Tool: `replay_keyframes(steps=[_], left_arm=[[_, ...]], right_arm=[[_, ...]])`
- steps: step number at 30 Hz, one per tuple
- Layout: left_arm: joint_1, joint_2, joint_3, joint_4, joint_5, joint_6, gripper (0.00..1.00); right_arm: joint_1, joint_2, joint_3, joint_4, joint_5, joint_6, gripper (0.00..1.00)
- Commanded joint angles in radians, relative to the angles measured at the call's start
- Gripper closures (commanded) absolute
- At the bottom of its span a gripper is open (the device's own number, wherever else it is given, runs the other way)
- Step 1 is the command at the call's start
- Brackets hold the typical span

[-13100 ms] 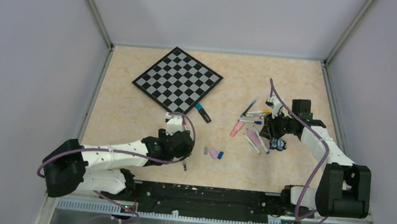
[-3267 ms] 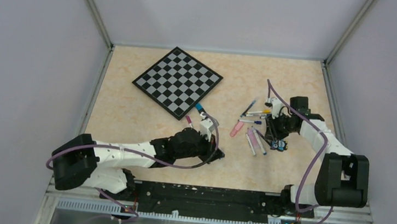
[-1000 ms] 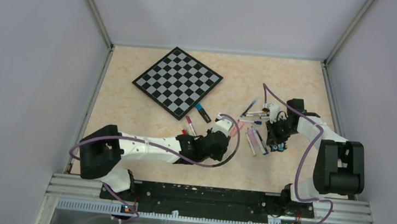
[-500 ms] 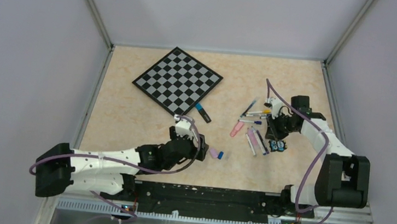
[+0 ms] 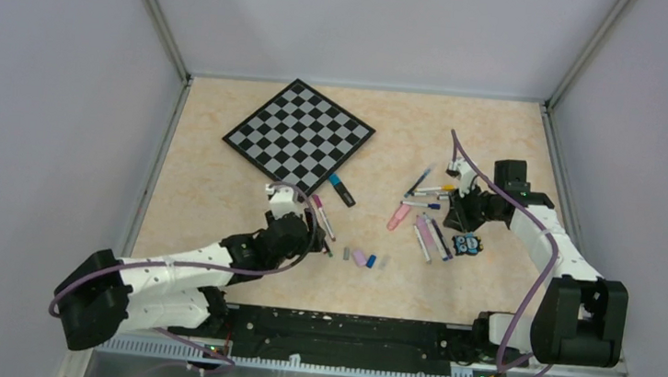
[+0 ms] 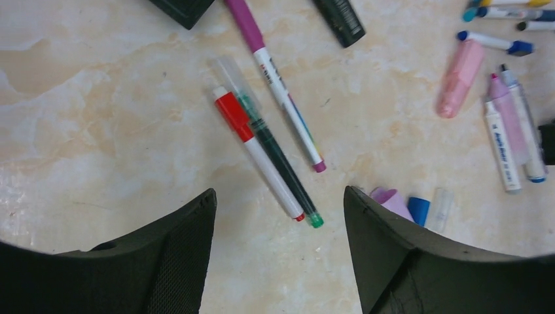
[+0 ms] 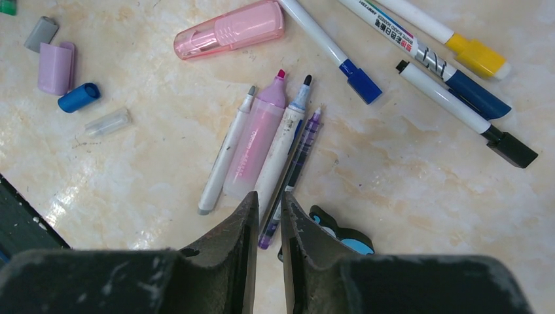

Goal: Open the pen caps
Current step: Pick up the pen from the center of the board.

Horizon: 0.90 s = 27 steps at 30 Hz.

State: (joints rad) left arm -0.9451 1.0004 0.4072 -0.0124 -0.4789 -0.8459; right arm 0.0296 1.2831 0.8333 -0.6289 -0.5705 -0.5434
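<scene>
Withdrawn from its reach across the counter's (image 5: 209, 195) middle a second ago, the left end effector (image 6: 278, 196) now hangs at about 7 o'clock of the counter's centre. Its fingers are spread wide and grip nothing. Three thin pens lie on the counter beneath the gap. A white pen with its red cap (image 6: 233, 116) fitted touches a green-tipped pen (image 6: 281, 167), and a purple-topped white pen (image 6: 281, 91) lies at 1 o'clock of them.

At 3 o'clock of that end effector, four pen caps (image 5: 365, 259) lie loose in a row: a stubby grey cap (image 7: 41, 33), a lilac cap (image 7: 55, 67), a short blue cap (image 7: 78, 97) and a clear cap (image 7: 108, 122).

The right end effector (image 7: 267, 199) has barely shifted and stands at 3 o'clock of the counter. Its fingers are parted by only a slit, with nothing seen pinched. The end of a thin purple pen (image 7: 298, 163) shows below the slit. Beside that pen lie an uncapped pink highlighter (image 7: 252, 147) and two bare-tipped white pens. A black-and-blue owl-like figure (image 7: 340, 235) sits at 4 o'clock of the fingertips.

Farther out, from 11 to 2 o'clock, are a capped pink highlighter (image 7: 229, 29) and pens with a royal-blue cap (image 7: 360, 82), a yellow cap (image 7: 478, 57) and a black cap (image 7: 512, 150) fitted. The checkered board (image 5: 298, 136) lies at 11 o'clock of the counter.
</scene>
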Motion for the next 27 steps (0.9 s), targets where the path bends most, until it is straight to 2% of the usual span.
replay_keyframes(steps=[1, 4, 7, 11, 14, 16, 19, 24, 25, 26, 27], left_arm=[[0.014, 0.11, 0.123, -0.155, -0.023, -0.063, 0.26], [0.016, 0.205, 0.225, -0.236, -0.043, -0.055, 0.26], [0.016, 0.264, 0.292, -0.237, -0.042, -0.014, 0.26], [0.021, 0.276, 0.297, -0.065, 0.06, 0.124, 0.23], [0.026, 0.276, 0.299, 0.031, 0.142, 0.194, 0.22], [0.026, 0.269, 0.292, 0.075, 0.18, 0.228, 0.21], [0.026, 0.239, 0.252, 0.134, 0.241, 0.264, 0.17], [0.026, 0.134, 0.141, 0.19, 0.257, 0.245, 0.14], [0.026, 0.108, 0.119, 0.2, 0.253, 0.241, 0.12], [0.027, 0.084, 0.095, 0.207, 0.248, 0.238, 0.1], [0.028, 0.06, 0.072, 0.216, 0.244, 0.237, 0.07]], right_arm=[[-0.003, -0.001, 0.021, 0.015, -0.021, -0.021, 0.82], [-0.003, -0.001, 0.021, 0.017, -0.017, -0.018, 0.82], [-0.003, -0.002, 0.024, 0.021, -0.022, -0.006, 0.81], [-0.008, -0.008, 0.032, 0.032, -0.039, 0.017, 0.78], [-0.014, -0.006, 0.045, 0.048, -0.043, 0.045, 0.71], [-0.017, 0.013, 0.082, 0.034, -0.103, 0.042, 0.63], [-0.025, 0.059, 0.132, -0.017, -0.27, 0.005, 0.59], [-0.026, 0.133, 0.224, -0.156, -0.463, -0.225, 0.51], [-0.025, 0.134, 0.232, -0.191, -0.51, -0.331, 0.5], [-0.025, 0.134, 0.235, -0.262, -0.57, -0.507, 0.5], [-0.025, 0.134, 0.234, -0.365, -0.619, -0.724, 0.42]])
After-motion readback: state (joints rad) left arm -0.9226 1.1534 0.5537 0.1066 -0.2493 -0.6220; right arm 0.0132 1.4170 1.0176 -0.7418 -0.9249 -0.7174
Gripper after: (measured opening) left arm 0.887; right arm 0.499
